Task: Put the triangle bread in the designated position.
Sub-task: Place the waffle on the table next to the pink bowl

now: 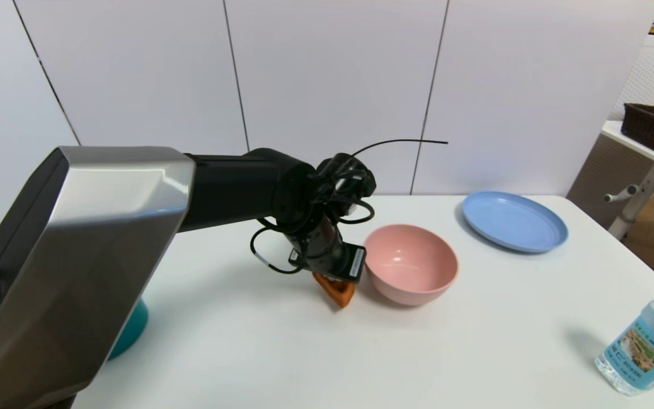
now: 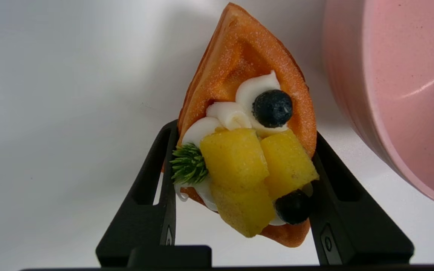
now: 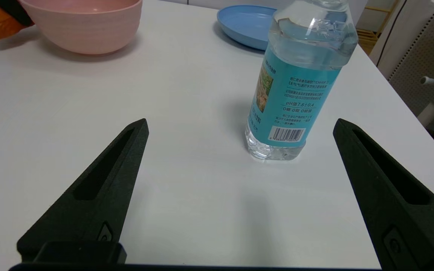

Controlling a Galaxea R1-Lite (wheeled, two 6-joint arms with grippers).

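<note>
Head view shows the left arm reaching across the white table (image 1: 281, 352), its left gripper (image 1: 338, 284) pointed down just beside the pink round bowl (image 1: 410, 262). Beneath the wrist, the triangle bread (image 1: 338, 291), a small orange-brown wedge-shaped toy pastry, sticks out toward the robot, close to the bowl's near-left side; from this view it cannot be told whether the pastry rests on the table or is lifted just off it. Left wrist view gives the closer look: the left gripper (image 2: 241, 150) has its two black fingers (image 2: 156, 180) pressed against the wide end of the triangle bread (image 2: 247, 124), one on each side, so the pastry is clamped between them with its narrow tip pointing away from the wrist. Its top carries white cream, yellow fruit cubes, two dark berries and a small green sprig. The pink bowl's outer wall (image 2: 398, 98) stands just beside the pastry without touching it. Farther back on the right of the table lies a light blue round plate (image 1: 513, 220), well apart from the bowl. A clear plastic water bottle with a blue label (image 1: 648, 346) stands upright near the front right edge. Right wrist view shows the right gripper (image 3: 239, 128) low over the table near that bottle (image 3: 296, 79), fingers spread wide with nothing between them. A teal rounded object (image 1: 131, 329) peeks out behind the left arm's silver housing.
</note>
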